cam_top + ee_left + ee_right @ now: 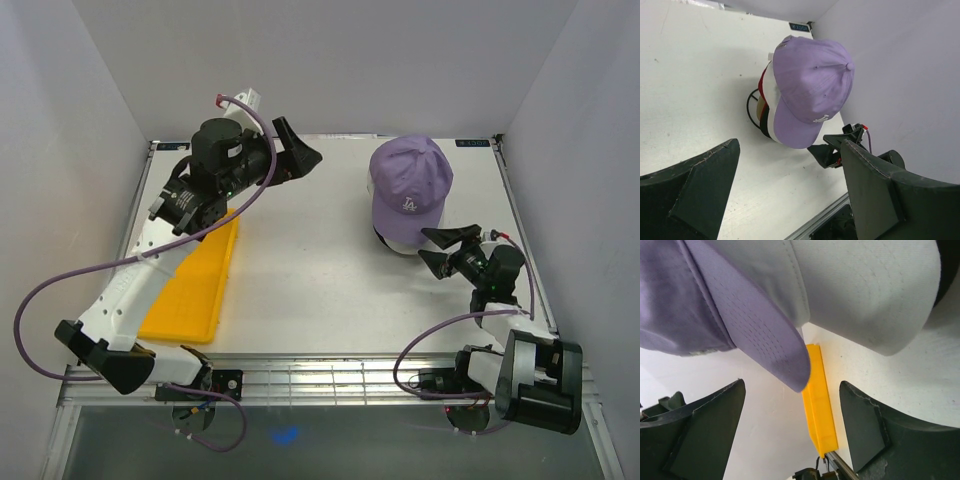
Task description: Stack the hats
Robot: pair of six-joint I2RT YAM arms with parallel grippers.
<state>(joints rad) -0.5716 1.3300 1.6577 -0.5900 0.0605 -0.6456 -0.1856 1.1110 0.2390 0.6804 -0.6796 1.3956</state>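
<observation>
Lavender cap [410, 185] just beside right fingers [446, 237]

Bright, even overhead light; soft shadows, sharp focus.

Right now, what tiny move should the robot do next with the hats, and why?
Probably move the right pincer left to the front of the stacked caps' brims, to close on them. It is open and holds nothing. The lavender cap already sits on top of the white cap, and its brim is close to the pincer, so a small shift should let it grip the pile.
</observation>
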